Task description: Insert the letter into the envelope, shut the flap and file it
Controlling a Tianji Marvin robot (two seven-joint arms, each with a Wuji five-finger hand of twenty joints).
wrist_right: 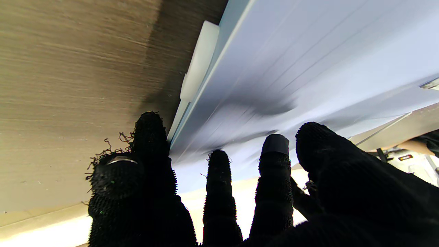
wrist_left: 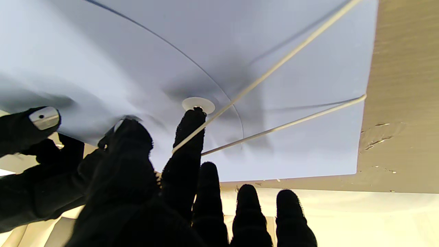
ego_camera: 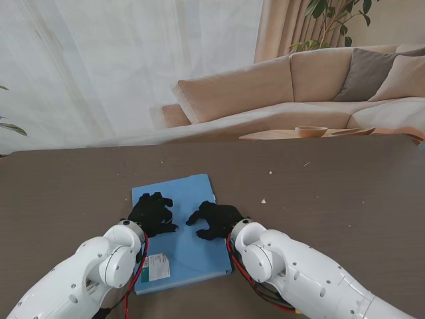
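A blue envelope (ego_camera: 179,232) lies flat on the brown table, with a white label (ego_camera: 154,267) at its near end. Both black-gloved hands rest on it side by side. My left hand (ego_camera: 153,212) has curled fingers; in its wrist view one fingertip (wrist_left: 192,120) touches the white closure button (wrist_left: 198,104), and a white string (wrist_left: 274,67) loops around that finger and runs out across the envelope (wrist_left: 291,41). My right hand (ego_camera: 214,220) is half closed, with its fingers (wrist_right: 219,164) curled over the envelope (wrist_right: 308,51). A white piece (wrist_right: 200,58) shows along the envelope's edge. No separate letter is visible.
The brown table (ego_camera: 332,193) carries small white crumbs (ego_camera: 263,201). Beyond its far edge stand a beige sofa (ego_camera: 285,93) and a low table with a wooden bowl (ego_camera: 311,131).
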